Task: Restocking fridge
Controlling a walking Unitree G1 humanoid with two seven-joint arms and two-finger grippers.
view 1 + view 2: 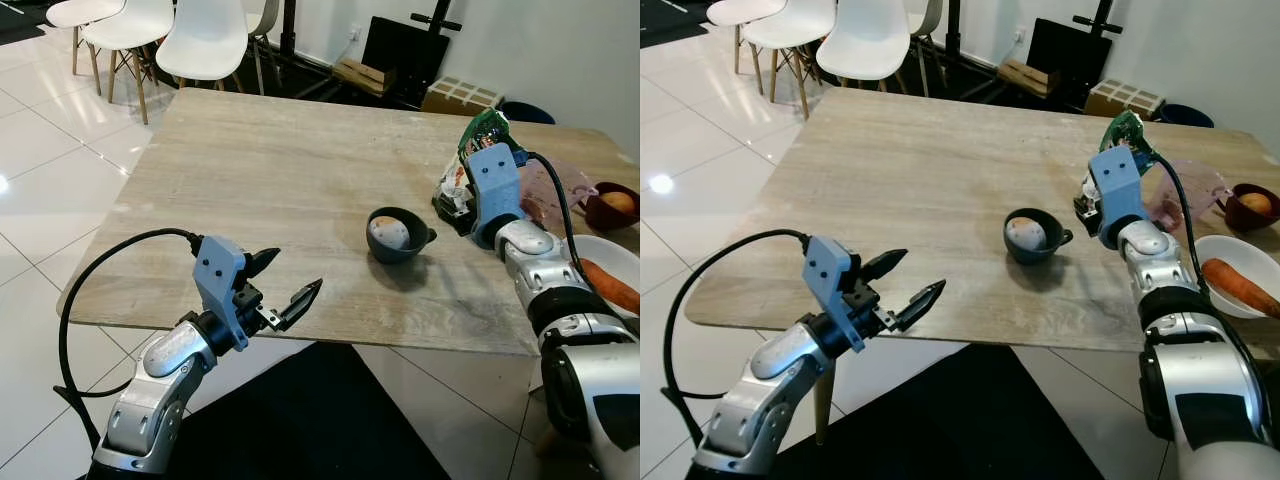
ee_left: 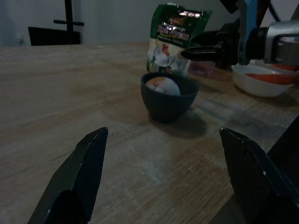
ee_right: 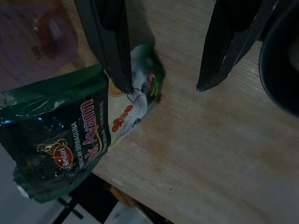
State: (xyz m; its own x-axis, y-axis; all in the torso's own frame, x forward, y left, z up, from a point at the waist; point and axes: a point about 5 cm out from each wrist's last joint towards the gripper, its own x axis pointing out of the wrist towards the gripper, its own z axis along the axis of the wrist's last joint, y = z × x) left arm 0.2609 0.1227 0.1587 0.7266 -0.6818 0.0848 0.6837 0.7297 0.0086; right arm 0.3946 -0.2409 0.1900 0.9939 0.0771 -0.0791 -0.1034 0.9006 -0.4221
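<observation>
A green stand-up pouch (image 1: 485, 130) stands at the right of the wooden table (image 1: 250, 180). My right gripper (image 3: 163, 88) is open beside the pouch, well above the table. One finger (image 3: 112, 51) touches the pouch's front (image 3: 70, 135), and the other hangs over bare wood. A dark bowl (image 1: 398, 236) holding a pale round item sits just left of that gripper. At the table's near left edge my left gripper (image 1: 283, 280) is open and holds nothing. It points toward the bowl (image 2: 168, 95) and the pouch (image 2: 175, 39).
A white bowl (image 1: 600, 245) with a carrot (image 1: 610, 285) and a dark red bowl (image 1: 612, 205) holding a round orange item sit at the far right. A pink plastic jug stands behind the pouch. White chairs (image 1: 200, 40) and a cardboard box (image 1: 460, 95) stand beyond the table.
</observation>
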